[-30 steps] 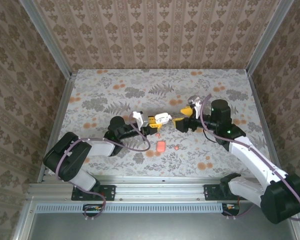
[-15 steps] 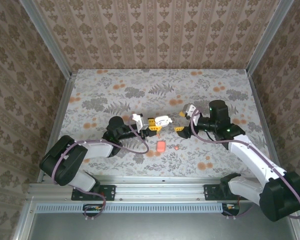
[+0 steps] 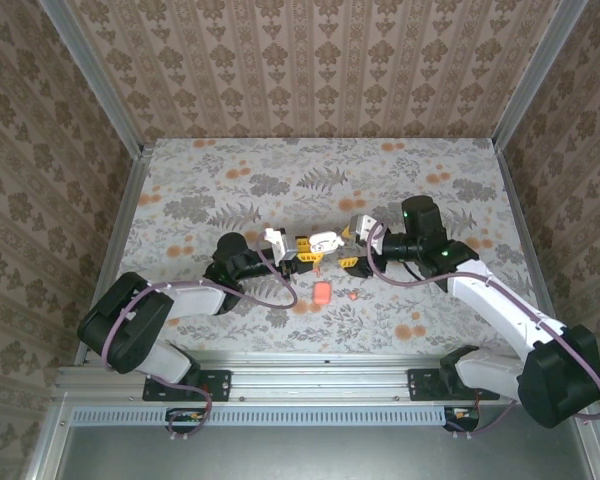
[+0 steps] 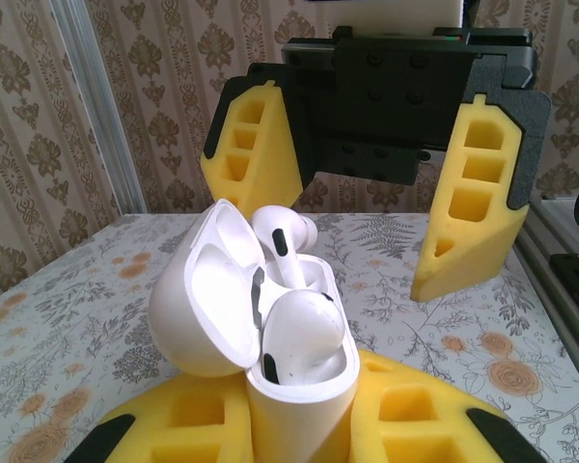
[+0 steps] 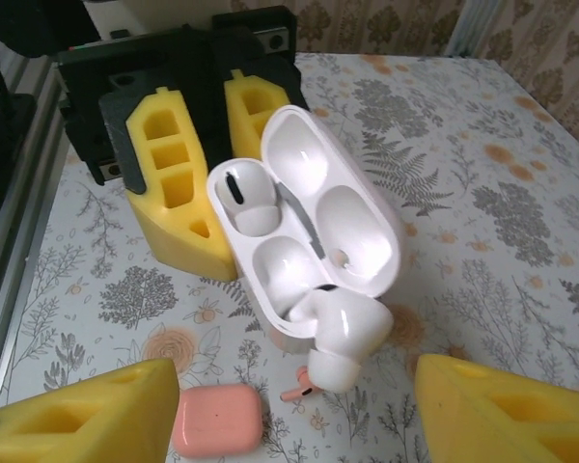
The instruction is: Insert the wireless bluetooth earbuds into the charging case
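Note:
My left gripper is shut on a white charging case, holding it upright with its lid open; from above this case sits between the two arms. One white earbud rests in the far slot, stem down. The other white earbud lies askew over the near slot's rim and sticks out. My right gripper hovers just in front of the case, jaws wide apart, touching nothing. On the table below lies a coral earbud.
A closed pink case lies on the floral table beside the coral earbud; from above this pink case is just nearer than the grippers. Patterned walls and metal rails bound the table.
My right arm has swung left, bringing its gripper close to the white case. The left arm and the case have barely moved.

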Tool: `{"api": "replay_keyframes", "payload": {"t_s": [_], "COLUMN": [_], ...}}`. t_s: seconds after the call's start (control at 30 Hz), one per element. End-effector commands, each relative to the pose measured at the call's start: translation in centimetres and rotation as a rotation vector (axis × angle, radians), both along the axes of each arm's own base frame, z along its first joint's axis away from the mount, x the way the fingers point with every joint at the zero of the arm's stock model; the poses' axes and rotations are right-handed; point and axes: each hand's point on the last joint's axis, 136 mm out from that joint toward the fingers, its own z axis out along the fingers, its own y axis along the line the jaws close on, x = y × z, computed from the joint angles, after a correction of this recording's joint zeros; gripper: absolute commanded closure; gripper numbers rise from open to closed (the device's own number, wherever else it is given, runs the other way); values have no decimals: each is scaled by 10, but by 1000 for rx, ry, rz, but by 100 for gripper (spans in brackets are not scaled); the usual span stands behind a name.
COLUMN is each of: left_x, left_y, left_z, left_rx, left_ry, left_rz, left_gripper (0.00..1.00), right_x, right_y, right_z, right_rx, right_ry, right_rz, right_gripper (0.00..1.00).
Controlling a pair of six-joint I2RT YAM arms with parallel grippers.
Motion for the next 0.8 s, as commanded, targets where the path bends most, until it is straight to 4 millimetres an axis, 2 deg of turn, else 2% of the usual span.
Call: {"api": "replay_keyframes", "payload": {"t_s": [0.0,0.37,0.77], "left_x": [-3,1,3], "left_y": [2,4,4], "left_z": [5,1,3], "left_rx": [-7,3,-4], "left_ry": [-30,-17,-17], "left_rz": [1,32,42], "left_gripper": [94,94,94], "right_x": [-7,-16,-19], "right_y": [8,7,13], "right_z": [10,10,15], "right_rx": [8,6,3], "right_ry": [-13,1,6], "right_rz": [72,85,121], "right_gripper": [37,48,53]}}
